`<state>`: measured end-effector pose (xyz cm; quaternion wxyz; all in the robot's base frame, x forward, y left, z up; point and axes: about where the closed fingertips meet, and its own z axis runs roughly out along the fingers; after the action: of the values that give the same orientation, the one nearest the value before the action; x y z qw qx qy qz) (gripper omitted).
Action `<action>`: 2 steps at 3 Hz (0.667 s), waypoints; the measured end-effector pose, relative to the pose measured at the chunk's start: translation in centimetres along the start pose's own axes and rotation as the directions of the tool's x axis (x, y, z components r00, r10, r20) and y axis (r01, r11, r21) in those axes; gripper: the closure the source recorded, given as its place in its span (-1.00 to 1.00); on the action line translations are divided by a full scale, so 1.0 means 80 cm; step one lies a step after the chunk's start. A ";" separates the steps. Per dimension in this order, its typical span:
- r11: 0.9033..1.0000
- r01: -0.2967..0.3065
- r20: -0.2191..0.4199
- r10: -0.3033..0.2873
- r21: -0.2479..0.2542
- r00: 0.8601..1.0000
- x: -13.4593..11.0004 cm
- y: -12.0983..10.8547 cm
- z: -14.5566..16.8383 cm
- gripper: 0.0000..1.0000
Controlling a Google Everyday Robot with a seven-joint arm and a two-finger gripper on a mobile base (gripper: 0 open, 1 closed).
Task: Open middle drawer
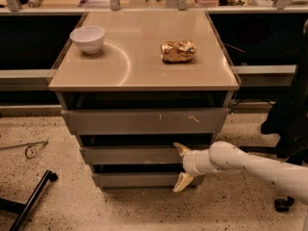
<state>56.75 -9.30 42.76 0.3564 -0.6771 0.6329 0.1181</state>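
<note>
The cabinet has three grey drawer fronts under a tan top. The middle drawer (130, 155) is the plain grey front of medium width, below the widest scratched front (144, 121) and above the narrowest front (137, 179). My gripper (181, 166) comes in from the right on a white arm. It is open, its upper fingertip (181, 149) at the middle drawer's top edge near the right end, and its lower fingertip (181, 182) down over the bottom front. The middle front sits a little forward of the bottom one.
A white bowl (87, 38) and a crumpled gold-brown bag (178, 51) sit on the cabinet top (139, 76). A black bar (30, 201) and a thin wire loop (29, 149) lie on the speckled floor at left. A dark chair base (284, 203) stands at right.
</note>
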 end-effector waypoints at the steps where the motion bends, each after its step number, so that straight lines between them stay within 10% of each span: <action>1: 1.000 -0.002 0.016 0.003 -0.030 1.000 0.003 -0.020 0.028 -1.00; 2: 0.996 -0.032 0.033 0.035 -0.084 0.999 0.011 -0.025 0.058 -1.00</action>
<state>60.15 -7.19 39.56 0.3368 -0.6785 0.6324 0.1621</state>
